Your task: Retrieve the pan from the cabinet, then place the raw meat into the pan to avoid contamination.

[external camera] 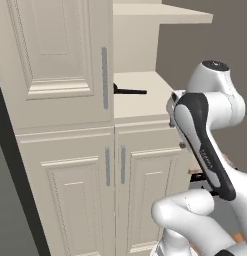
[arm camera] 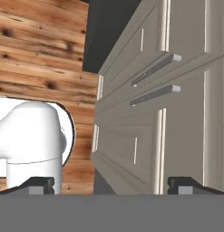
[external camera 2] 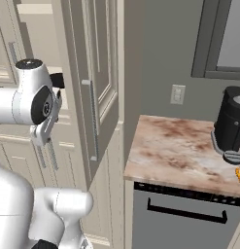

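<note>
While its jaws stand wide and empty, the gripper [arm camera: 111, 186] points down past the cabinet [external camera: 70, 165] lower doors. With the upper door open, the pan [external camera: 129, 91] lies on the shelf; fetching it seems the step, calling for a reach up to its handle.

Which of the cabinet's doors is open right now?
The upper right door of the cabinet: it is swung out, exposing the shelf with the pan. The upper left door and both lower doors are closed.

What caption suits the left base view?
Upper cabinet door open, pan handle showing on the shelf, arm raised beside it.
</note>
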You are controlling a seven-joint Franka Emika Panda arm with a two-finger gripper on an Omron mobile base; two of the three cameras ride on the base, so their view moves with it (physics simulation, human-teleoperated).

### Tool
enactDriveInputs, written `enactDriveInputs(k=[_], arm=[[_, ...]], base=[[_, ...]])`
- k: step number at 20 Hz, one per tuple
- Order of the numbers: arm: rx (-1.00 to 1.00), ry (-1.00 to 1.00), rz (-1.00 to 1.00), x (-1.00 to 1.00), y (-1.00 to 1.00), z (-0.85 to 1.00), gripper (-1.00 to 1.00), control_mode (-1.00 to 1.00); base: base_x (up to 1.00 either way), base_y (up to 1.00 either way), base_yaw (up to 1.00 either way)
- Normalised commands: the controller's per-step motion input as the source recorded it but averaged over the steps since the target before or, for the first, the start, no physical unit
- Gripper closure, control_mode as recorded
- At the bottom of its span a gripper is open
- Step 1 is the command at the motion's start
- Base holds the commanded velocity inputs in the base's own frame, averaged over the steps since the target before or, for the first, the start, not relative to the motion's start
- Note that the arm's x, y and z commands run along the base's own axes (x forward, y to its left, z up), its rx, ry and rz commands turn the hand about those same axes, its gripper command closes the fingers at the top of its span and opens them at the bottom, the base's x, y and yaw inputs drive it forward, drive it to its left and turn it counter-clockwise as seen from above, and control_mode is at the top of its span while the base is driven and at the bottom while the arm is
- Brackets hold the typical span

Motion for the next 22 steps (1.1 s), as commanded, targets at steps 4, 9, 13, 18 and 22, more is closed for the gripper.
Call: enactDriveInputs(k=[4, 9, 13, 18, 22], arm=[[0.19, 0.0, 0.02, 0.15, 0.2, -0.05, -1.0, -1.0], [0.14, -0.07, -0.04, 0.03, 0.32, 0.0, -1.0, -1.0], [0.06, -0.06, -0.09, 0.0, 0.35, 0.0, -1.0, -1.0], [0.0, -0.04, -0.1, 0.01, 0.29, 0.02, -1.0, -1.0], [0.0, 0.0, -0.08, 0.15, 0.09, 0.05, -1.0, -1.0]], base=[[0.0, 0.0, 0.0], [0.0, 0.0, 0.0], [0.0, 0.0, 0.0], [0.0, 0.0, 0.0], [0.0, 0.0, 0.0]])
